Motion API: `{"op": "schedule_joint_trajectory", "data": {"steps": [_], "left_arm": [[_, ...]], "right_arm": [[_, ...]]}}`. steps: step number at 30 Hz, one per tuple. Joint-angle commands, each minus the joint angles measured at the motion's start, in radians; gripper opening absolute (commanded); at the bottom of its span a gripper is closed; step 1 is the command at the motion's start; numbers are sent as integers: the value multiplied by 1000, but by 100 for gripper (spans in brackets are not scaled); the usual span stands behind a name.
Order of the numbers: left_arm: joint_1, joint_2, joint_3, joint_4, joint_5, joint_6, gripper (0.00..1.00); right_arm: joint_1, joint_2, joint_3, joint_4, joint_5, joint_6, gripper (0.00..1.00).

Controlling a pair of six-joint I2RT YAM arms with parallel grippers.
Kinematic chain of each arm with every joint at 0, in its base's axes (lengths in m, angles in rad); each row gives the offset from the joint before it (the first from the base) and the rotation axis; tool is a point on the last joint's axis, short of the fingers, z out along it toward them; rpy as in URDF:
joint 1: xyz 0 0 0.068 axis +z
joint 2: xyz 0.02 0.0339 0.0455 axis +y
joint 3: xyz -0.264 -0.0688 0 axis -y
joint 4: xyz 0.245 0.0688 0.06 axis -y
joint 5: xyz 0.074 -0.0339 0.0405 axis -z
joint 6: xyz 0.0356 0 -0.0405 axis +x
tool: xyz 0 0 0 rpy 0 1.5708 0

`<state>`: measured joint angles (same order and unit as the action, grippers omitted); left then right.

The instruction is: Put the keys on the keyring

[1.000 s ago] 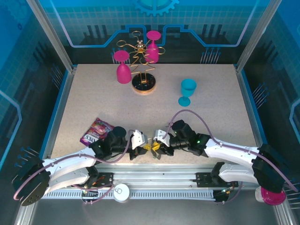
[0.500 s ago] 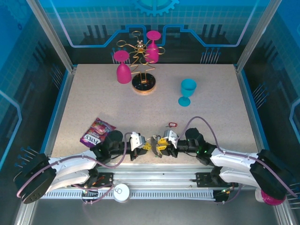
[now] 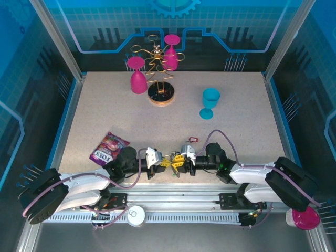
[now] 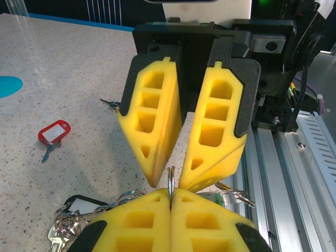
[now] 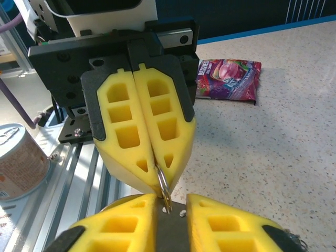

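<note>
tabletop (image 3: 105, 115): speckled beige. Both arms come in low along the near edge and meet tip to tip at centre.
far side: gold wire stand (image 3: 159, 90) with two pink cups (image 3: 138, 79) at it, and a teal cup (image 3: 210, 102) upright to its right.
purple snack packet (image 3: 108, 147): lies flat by the left arm, apart from the grippers.

left gripper (image 3: 160, 163): fully closed. Its fingertips pinch a thin metal ring of the keyring (image 4: 170, 177) edge-on, and the ring pokes out of the pinch toward the other gripper. The rest of the keyring is a bunch of small rings (image 4: 123, 198) plus a dark-framed tag (image 4: 83, 202), and it hangs above the tabletop just below those fingers.

right gripper (image 3: 179, 161): jaws partly apart with a narrow gap. Its tips are right up against the left gripper's tips, and the ring stands in the gap. Can't tell if either fingertip touches the ring. No clamp visible.

red key (image 3: 192, 139): flat on the tabletop just beyond the right gripper, loose, not on the keyring.
second small key (image 4: 110, 104): also loose on the tabletop, near the red one. Can't tell its head colour.
</note>
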<state>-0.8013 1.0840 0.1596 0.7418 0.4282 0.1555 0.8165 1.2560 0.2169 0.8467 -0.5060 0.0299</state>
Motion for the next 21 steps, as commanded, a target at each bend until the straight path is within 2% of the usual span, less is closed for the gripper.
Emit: {"op": "schedule_joint_trajectory", "data": {"steps": [1,5,8,11,16,21], "left_arm": [[-4,12,-15,87,33,-17,0],[-4,26,-20,116,22,-32,0],[-4,11,-20,86,-33,-41,13],[-4,-31,-1,-6,-85,-25,20],[-4,-84,21,-120,-100,19,21],[-4,-105,29,-148,-95,29,22]], "right_arm": [[-4,23,24,70,-30,-3,15],[-4,38,27,107,-32,2,0],[-5,16,34,50,-15,-13,0],[-3,-45,84,-185,13,-83,0],[1,-102,171,-494,67,-211,0],[10,-107,257,-705,94,-297,0]]}}
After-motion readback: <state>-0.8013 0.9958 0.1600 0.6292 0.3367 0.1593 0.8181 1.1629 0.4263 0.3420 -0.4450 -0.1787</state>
